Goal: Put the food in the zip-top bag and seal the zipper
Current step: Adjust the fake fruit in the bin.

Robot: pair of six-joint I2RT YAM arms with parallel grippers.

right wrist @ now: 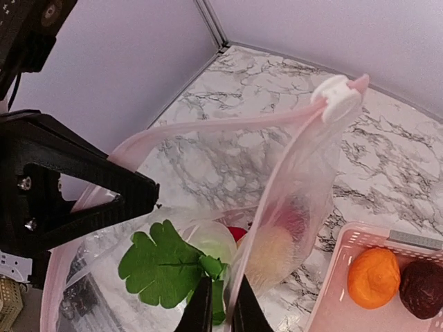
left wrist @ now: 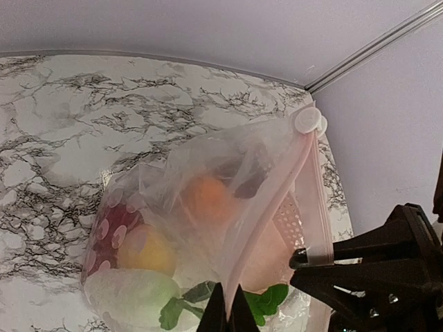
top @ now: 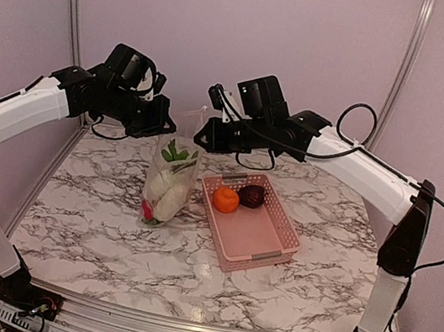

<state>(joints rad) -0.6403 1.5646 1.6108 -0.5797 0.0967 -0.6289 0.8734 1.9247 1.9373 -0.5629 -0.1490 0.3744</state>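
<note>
The clear zip-top bag (top: 169, 184) hangs upright between the two arms. Its bottom appears to rest on the marble-patterned worktop (top: 92, 229), just left of the pink slatted basket (top: 255, 233). The left tool (left wrist: 230, 308) is closed, its fingers pinching one side of the bag's rim. The right tool (right wrist: 221, 308) has its fingers drawn nearly together on the opposite side of the rim and grips it too. Between the two grips the mouth stands open: the pale pink zipper (right wrist: 228, 126) splits into two strips that run apart from the white slider (right wrist: 337, 97), which sits at the far end of the mouth, away from both tools. Several pieces of toy food lie inside the bag. There is a pale whitish-green vegetable (top: 164, 195) with green leaves (right wrist: 163, 266) uppermost, a yellow round piece (left wrist: 147, 249), and a red piece with pale spots (left wrist: 109, 232) low against the crinkled plastic. Two more pieces are outside the bag, side by side in the far end of the basket: a toy orange (top: 226, 199) on the left and a dark purple ball (top: 252, 195) on the right. Whether these two touch cannot be told.
</note>
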